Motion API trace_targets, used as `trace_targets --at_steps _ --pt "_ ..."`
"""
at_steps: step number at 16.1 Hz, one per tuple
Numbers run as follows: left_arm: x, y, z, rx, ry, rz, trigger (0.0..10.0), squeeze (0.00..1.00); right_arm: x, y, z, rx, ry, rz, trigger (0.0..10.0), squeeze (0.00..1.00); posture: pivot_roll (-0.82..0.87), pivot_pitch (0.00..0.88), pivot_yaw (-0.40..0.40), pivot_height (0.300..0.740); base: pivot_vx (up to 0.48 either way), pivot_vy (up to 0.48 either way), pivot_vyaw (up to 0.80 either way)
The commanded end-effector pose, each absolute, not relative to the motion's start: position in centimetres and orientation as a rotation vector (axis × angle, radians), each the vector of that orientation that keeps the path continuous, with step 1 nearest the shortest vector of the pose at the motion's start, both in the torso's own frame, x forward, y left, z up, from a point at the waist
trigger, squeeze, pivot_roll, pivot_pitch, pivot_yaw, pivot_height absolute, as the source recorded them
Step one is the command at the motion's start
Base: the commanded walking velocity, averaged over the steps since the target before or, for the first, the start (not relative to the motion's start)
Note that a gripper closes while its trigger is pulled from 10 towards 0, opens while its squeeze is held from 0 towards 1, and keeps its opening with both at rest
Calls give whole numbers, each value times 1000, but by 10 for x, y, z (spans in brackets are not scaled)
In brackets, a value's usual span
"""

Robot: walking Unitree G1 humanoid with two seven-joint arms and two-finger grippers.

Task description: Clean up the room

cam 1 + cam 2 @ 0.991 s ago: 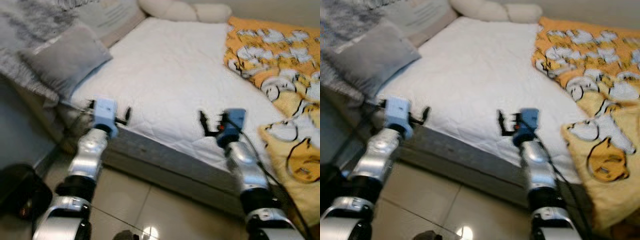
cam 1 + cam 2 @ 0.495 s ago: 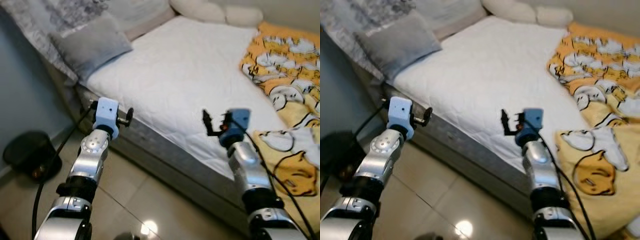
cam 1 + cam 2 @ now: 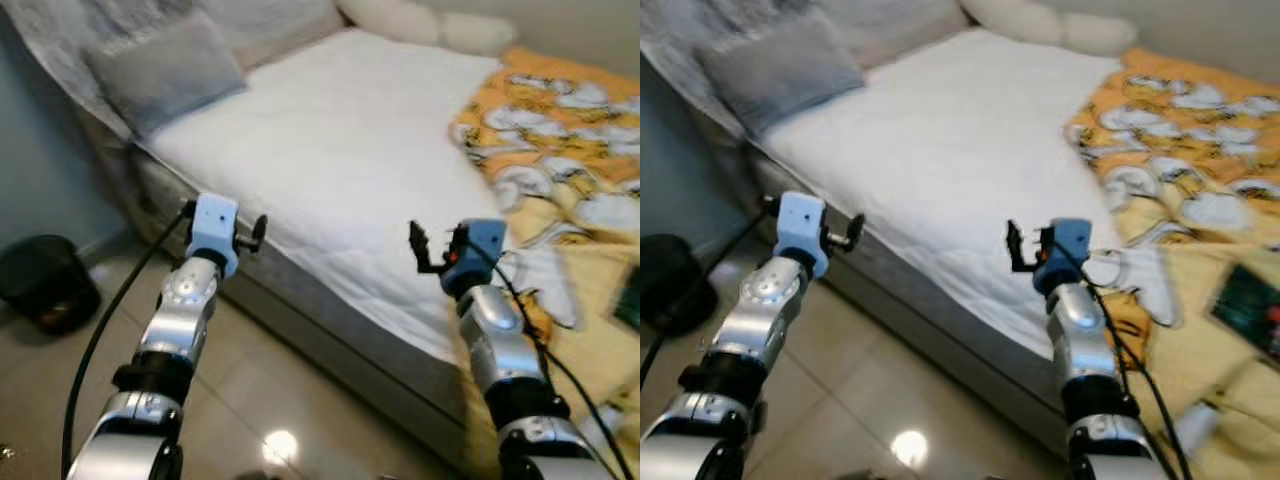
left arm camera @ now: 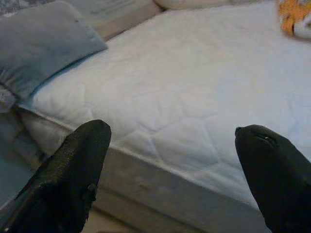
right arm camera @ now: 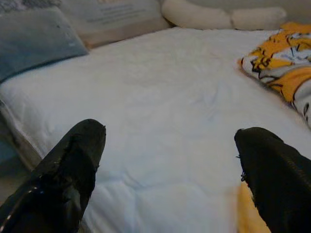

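A bed with a bare white mattress (image 3: 340,150) stands before me. An orange and yellow cartoon blanket (image 3: 560,130) lies rumpled over its right side and hangs off the near edge. My left gripper (image 3: 255,232) is held up open beside the bed's near side, with nothing between its fingers (image 4: 73,170). Open and empty too, my right gripper (image 3: 425,250) hovers over the mattress edge next to the blanket's corner. The right wrist view looks across the mattress (image 5: 160,97) toward the blanket (image 5: 277,63).
A grey pillow (image 3: 165,70) lies at the bed's far left and a long cream pillow (image 3: 420,20) at its head. A black bin (image 3: 45,285) stands on the tiled floor at the left. A dark green flat thing (image 3: 1250,310) lies on the blanket.
The camera has swung right, so the bed sits further left in the picture and more of the blanket, with the dark green thing, has come into view. Both arms have moved with the camera.
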State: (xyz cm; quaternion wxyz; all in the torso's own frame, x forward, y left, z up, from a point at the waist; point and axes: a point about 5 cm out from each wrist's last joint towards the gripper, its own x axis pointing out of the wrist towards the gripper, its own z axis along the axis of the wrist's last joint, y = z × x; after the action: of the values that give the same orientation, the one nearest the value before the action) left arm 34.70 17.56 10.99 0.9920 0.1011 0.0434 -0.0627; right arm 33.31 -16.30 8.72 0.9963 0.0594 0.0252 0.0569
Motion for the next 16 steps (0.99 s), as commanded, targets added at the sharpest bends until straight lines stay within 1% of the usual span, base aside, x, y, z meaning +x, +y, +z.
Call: trace_targets --at_steps 1,4,9,16 --pt "350 179 116 210 73 -120 10000 1000 334 -157 89 113 46 131 10000 1000 -28 0 24 740 0 -386 0" --pt "347 185 111 194 89 -100 10000 1000 334 -158 88 112 49 133 10000 1000 -28 0 24 740 0 -385 0" --pt "338 204 102 152 118 -45 10000 1000 333 -157 87 106 55 154 10000 1000 -26 0 19 740 0 -388 0" --pt "336 199 99 169 124 -70 10000 1000 332 -154 85 106 63 169 10000 1000 -26 0 20 740 0 -386 0"
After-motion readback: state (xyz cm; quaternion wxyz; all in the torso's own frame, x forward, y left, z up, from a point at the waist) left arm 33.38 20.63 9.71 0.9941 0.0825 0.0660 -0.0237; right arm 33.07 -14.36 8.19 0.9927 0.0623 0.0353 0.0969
